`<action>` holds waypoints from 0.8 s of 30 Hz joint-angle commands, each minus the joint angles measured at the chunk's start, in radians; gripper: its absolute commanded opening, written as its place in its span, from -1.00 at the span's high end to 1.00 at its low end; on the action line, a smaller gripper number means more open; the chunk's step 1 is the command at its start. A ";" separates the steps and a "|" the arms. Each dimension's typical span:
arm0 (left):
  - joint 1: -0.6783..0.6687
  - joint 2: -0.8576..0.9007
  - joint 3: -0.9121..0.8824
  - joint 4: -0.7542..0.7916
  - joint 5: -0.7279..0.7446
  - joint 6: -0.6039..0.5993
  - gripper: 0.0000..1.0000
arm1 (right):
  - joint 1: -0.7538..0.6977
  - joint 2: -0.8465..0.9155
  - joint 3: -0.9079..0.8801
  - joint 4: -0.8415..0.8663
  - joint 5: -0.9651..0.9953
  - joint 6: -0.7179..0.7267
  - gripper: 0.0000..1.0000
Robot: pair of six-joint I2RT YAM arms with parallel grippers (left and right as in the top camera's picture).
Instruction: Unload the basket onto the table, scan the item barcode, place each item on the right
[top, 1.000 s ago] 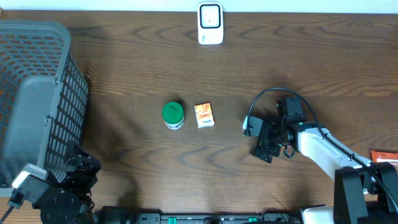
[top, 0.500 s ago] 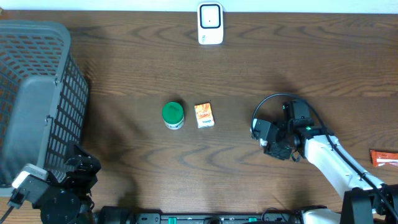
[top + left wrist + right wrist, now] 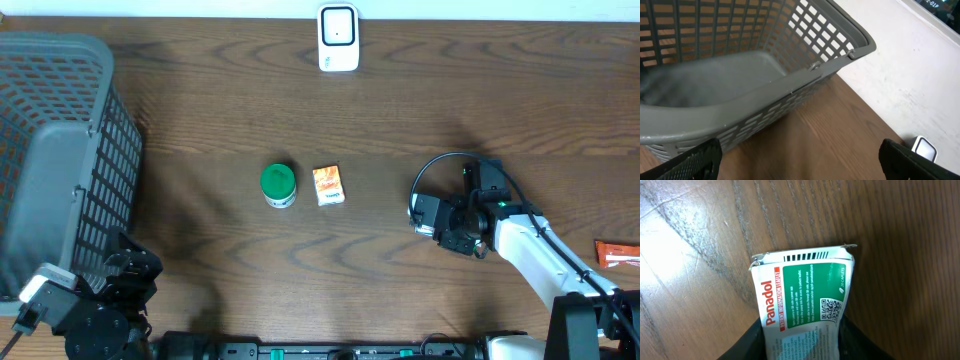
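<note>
Right gripper: closing, by the look of it, on the Panadol box, dark fingers not yet clamped on its long sides.
Panadol box: between the jaws, printed face up, resting on the table or just over it, cannot tell which. Well toward the robot from the scanner and off to its right; hidden under the wrist from overhead.
Long axis: straight out of the jaws, striped end flap farthest from the wrist, QR square on the green panel nearer in.
Bearing to scanner: away from the robot and leftward, across bare wood.
Nearer arm: right, plainly. Left gripper gaping wide, holding nothing, parked by the basket, far to the scanner's left and near the robot's edge.
Room to move: open lane between box and scanner. Green-lidded jar and small orange box side by side on the robot's side of the scanner, slightly left, clear of that lane.
Edges: scanner close against the table's far edge, little room beyond it. Red packet far right of the scanner, behind the arm.
Next call: probably a lift, then a turn of the coded face toward the scanner.
</note>
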 commanded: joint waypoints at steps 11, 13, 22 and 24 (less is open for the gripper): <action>0.003 -0.002 -0.002 0.000 -0.006 -0.001 -0.96 | -0.001 0.031 -0.010 0.213 -0.129 0.046 0.21; 0.003 -0.002 -0.002 0.000 -0.006 -0.001 -0.96 | 0.004 0.053 -0.010 0.284 -0.155 0.058 0.20; 0.003 -0.002 -0.002 0.000 -0.006 -0.001 -0.96 | 0.148 0.254 -0.009 0.608 -0.188 0.163 0.06; 0.003 -0.002 -0.002 0.000 -0.006 -0.001 -0.96 | 0.176 0.299 -0.008 0.679 -0.187 0.163 0.04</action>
